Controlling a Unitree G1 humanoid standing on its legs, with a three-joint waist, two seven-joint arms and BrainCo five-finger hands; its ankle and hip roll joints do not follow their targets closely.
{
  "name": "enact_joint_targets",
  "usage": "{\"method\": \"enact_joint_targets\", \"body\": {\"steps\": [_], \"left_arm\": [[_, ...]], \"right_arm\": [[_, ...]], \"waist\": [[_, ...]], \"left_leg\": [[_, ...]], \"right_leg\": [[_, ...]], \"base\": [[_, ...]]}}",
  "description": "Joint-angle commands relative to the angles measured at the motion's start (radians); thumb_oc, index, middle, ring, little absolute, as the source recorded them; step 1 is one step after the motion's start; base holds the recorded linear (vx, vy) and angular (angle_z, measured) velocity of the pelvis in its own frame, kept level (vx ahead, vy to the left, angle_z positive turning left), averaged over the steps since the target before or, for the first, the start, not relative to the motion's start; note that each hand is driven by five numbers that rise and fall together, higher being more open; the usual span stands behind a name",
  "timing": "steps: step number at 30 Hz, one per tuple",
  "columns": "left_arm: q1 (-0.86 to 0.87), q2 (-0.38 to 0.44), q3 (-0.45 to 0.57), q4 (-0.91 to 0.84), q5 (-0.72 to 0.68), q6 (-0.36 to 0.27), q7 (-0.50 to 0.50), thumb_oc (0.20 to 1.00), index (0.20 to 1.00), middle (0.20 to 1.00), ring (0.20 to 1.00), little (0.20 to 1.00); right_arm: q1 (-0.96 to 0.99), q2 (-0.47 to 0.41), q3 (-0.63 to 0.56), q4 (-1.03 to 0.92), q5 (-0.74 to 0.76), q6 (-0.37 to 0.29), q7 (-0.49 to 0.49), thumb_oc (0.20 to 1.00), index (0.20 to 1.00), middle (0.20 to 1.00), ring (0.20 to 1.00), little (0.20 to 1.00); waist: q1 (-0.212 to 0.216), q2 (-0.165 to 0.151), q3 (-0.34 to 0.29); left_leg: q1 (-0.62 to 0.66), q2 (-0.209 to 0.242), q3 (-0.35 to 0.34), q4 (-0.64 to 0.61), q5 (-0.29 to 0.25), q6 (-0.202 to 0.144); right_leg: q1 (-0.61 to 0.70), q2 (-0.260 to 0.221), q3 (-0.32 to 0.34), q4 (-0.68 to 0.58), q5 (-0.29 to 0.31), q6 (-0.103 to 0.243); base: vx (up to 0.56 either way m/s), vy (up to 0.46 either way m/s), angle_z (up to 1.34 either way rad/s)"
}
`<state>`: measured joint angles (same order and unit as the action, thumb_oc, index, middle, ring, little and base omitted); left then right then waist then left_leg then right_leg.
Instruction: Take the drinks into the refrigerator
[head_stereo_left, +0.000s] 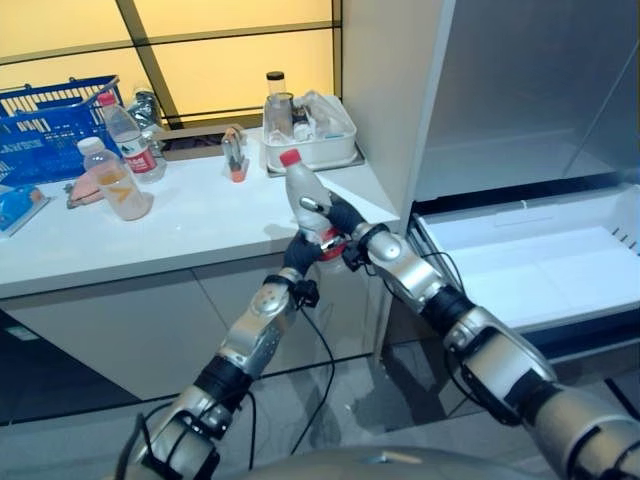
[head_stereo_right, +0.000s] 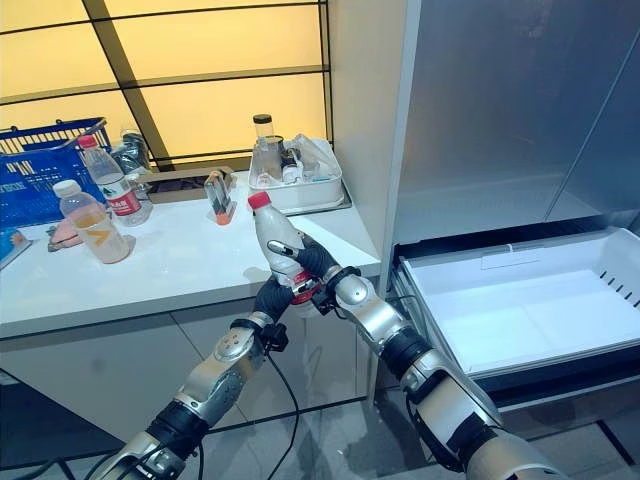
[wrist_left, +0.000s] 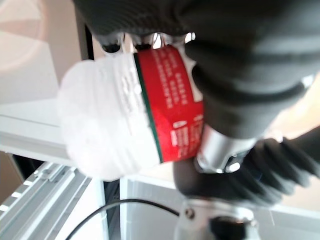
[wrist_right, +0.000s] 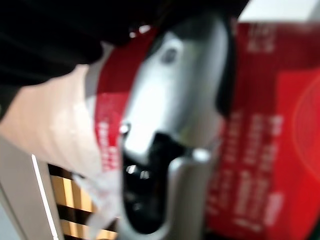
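two hands meet on one clear bottle (head_stereo_right: 272, 240) with a red cap and red label, held upright off the front corner of the white desk (head_stereo_left: 200, 225), beside the refrigerator's (head_stereo_right: 500, 150) open white drawer (head_stereo_right: 520, 310). left hand (head_stereo_left: 300, 255) grips its label, right hand (head_stereo_right: 312, 262) fingers are open against it higher up.

On my white counter (head_stereo_left: 200, 225), a blue basket (head_stereo_left: 45, 125) stands at the far left edge, with a blue packet (head_stereo_left: 18, 208) lying nearer, by the left edge. A white tray (head_stereo_left: 315, 140) of odds and ends sits at the far right corner. A small upright item with an orange base (head_stereo_left: 235, 158) stands just left of it.
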<state>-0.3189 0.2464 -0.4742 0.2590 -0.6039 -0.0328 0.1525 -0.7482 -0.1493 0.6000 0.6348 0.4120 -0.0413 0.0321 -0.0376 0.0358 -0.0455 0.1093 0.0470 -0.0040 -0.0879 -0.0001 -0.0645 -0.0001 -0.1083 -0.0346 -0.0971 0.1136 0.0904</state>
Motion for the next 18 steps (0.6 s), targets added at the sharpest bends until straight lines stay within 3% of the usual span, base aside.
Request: {"method": "enact_joint_targets", "body": {"steps": [1, 5, 6, 7, 9, 18], "left_arm": [[-0.332, -0.107, -0.096, -0.129, 0.024, -0.149, -0.062, 0.200, 0.200, 0.200, 0.200, 0.200], [-0.337, -0.119, -0.104, -0.119, 0.021, -0.147, -0.054, 0.200, 0.200, 0.200, 0.200, 0.200], [-0.339, -0.117, -0.103, -0.116, 0.023, -0.147, -0.053, 0.200, 0.200, 0.200, 0.200, 0.200], [-0.339, -0.117, -0.102, -0.116, 0.023, -0.147, -0.053, 0.200, 0.200, 0.200, 0.200, 0.200], [-0.339, -0.112, -0.100, -0.120, 0.027, -0.147, -0.059, 0.200, 0.200, 0.200, 0.200, 0.200], [-0.331, -0.106, -0.093, -0.115, 0.028, -0.149, -0.059, 0.200, 0.200, 0.200, 0.200, 0.200]], "right_arm": [[-0.089, 0.145, 0.052, 0.098, 0.140, -0.017, 0.003, 1.000, 1.000, 1.000, 1.000, 1.000], [-0.095, 0.154, 0.060, 0.093, 0.168, -0.016, -0.006, 1.000, 1.000, 1.000, 1.000, 1.000], [-0.106, 0.152, 0.068, 0.097, 0.127, -0.010, -0.005, 0.856, 0.856, 0.856, 0.856, 0.856], [-0.106, 0.152, 0.068, 0.097, 0.127, -0.010, -0.005, 0.799, 0.799, 0.799, 0.799, 0.799], [-0.112, 0.139, 0.084, 0.075, 0.080, -0.008, 0.003, 0.200, 0.200, 0.200, 0.200, 0.200], [-0.084, 0.094, 0.067, 0.053, 0.043, -0.011, 0.000, 0.200, 0.200, 0.200, 0.200, 0.200]], "waist": [[0.016, -0.047, -0.012], [0.018, -0.049, -0.009], [0.018, -0.050, -0.011], [0.018, -0.050, -0.010], [0.018, -0.051, -0.012], [0.017, -0.053, -0.013]], "left_leg": [[-0.032, -0.038, -0.016, 0.016, -0.052, 0.040], [-0.036, -0.041, -0.015, 0.017, -0.050, 0.040], [-0.037, -0.042, -0.014, 0.017, -0.051, 0.040], [-0.037, -0.042, -0.014, 0.017, -0.051, 0.040], [-0.036, -0.042, -0.013, 0.017, -0.051, 0.040], [-0.033, -0.043, -0.012, 0.018, -0.055, 0.041]], "right_leg": [[0.062, -0.028, 0.005, 0.022, -0.089, 0.027], [0.059, -0.030, 0.006, 0.022, -0.086, 0.028], [0.058, -0.031, 0.008, 0.021, -0.084, 0.029], [0.058, -0.031, 0.008, 0.021, -0.084, 0.029], [0.058, -0.031, 0.008, 0.021, -0.084, 0.030], [0.059, -0.033, 0.008, 0.022, -0.085, 0.032]], "base": [[0.00, 0.000, 0.00], [0.00, 0.000, 0.00], [0.00, 0.000, 0.00], [0.00, 0.000, 0.00], [0.00, 0.000, 0.00], [0.00, 0.000, 0.00]]}}
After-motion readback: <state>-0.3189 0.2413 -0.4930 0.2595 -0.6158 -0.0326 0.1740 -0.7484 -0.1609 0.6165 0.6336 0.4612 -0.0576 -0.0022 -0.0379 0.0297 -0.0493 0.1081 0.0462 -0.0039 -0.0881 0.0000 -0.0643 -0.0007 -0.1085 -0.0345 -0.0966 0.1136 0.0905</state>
